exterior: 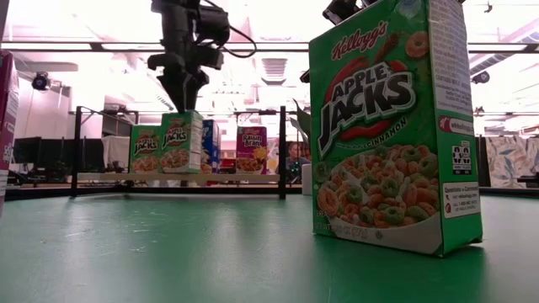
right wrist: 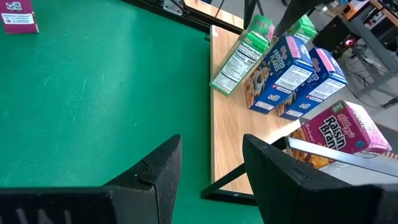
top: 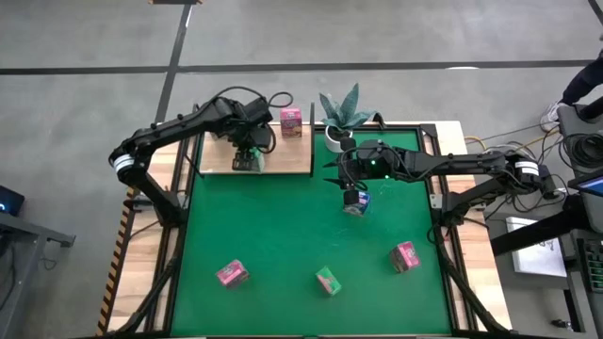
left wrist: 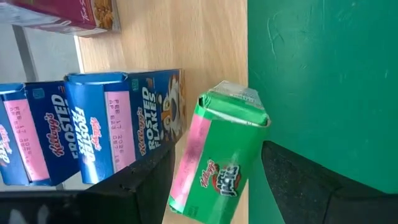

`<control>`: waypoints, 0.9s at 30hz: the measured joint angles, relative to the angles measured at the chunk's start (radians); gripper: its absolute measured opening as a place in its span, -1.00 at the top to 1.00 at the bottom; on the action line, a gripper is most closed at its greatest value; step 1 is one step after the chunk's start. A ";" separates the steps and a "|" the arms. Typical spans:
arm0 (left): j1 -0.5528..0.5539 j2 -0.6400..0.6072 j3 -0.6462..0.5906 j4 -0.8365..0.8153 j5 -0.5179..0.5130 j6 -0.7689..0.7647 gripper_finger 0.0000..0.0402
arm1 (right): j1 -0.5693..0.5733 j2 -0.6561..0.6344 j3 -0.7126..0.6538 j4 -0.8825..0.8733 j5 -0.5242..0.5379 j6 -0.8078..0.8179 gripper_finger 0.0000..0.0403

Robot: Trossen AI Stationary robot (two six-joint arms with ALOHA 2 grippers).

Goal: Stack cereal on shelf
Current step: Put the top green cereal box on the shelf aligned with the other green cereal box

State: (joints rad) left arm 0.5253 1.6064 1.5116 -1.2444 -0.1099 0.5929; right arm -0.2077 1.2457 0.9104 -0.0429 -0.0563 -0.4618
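The light-wood shelf (top: 283, 160) lies at the table's far left. On it stand two blue-and-white cartons (left wrist: 93, 124), a second green carton (exterior: 145, 150) and a pink one (top: 291, 121). My left gripper (top: 247, 155) is over the shelf, part open around a green carton (left wrist: 217, 162). My right gripper (top: 355, 200) is open and empty above the green felt, just off the shelf's right end. A small blue-white thing shows under it in the high view; what it is I cannot tell. My left gripper has the green carton's two opposite sides (left wrist: 186, 168) between its two open fingers, near the carton's top. The fingers come from above, pointing down (exterior: 181, 97). The carton stands upright with its bottom on the shelf board, next to the blue cartons.
Three cartons lie on the felt toward the near edge: pink (top: 231, 273), green (top: 328, 280) and pink (top: 405, 255). A potted plant (top: 344, 118) stands at the far edge, beside the shelf. Thin black posts (exterior: 281, 151) rise from the shelf's edges.
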 joint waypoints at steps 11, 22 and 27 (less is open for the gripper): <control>0.001 0.019 -0.001 0.021 0.045 0.005 -0.10 | 0.000 0.000 0.000 -0.003 0.000 0.000 0.22; 0.001 0.030 -0.003 0.017 0.061 0.001 0.08 | 0.000 0.001 0.000 -0.004 0.000 0.001 0.22; 0.001 0.030 -0.003 0.014 0.071 -0.003 0.12 | 0.000 0.001 0.000 -0.004 0.000 0.002 0.23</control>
State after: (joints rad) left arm 0.5259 1.6360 1.5085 -1.2305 -0.0393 0.5897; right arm -0.2081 1.2465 0.9104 -0.0467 -0.0559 -0.4603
